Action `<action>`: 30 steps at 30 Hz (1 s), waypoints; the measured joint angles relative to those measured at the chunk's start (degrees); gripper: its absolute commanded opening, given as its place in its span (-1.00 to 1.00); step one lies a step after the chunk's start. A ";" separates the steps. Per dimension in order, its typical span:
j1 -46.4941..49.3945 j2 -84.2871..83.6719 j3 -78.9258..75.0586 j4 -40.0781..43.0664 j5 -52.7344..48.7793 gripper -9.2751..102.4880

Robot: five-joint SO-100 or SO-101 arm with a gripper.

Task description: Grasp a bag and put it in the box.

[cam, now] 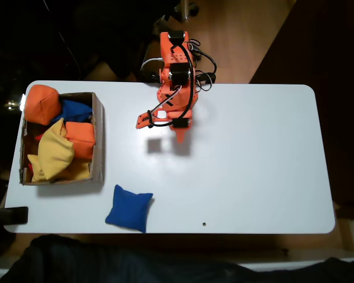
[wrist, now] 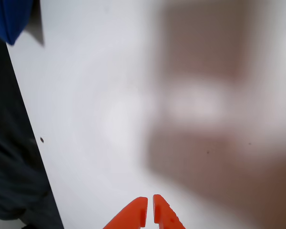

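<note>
The blue bag (cam: 128, 208) lies flat on the white table near its front edge, just right of the box's lower corner; one of its corners shows at the top left of the wrist view (wrist: 9, 19). The brown cardboard box (cam: 98, 138) stands at the table's left end, holding orange and yellow beanbags and another blue one. My orange gripper (cam: 180, 135) hangs folded close to the arm's base at the back middle, far from the bag. In the wrist view its fingertips (wrist: 148, 210) nearly touch, shut on nothing.
An orange beanbag (cam: 43, 104) bulges over the box's back left corner. A black object (cam: 12, 215) sits at the table's front left corner. The table's front edge (wrist: 28, 124) runs beside dark cloth. White tabletop (cam: 253, 159) stretches right of the arm.
</note>
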 measured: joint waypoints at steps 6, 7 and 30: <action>1.05 -3.08 -0.35 -5.89 0.88 -0.83; 1.41 -3.43 -0.79 -6.59 0.88 -0.83; 3.16 -19.34 -17.49 -12.92 -19.78 -0.83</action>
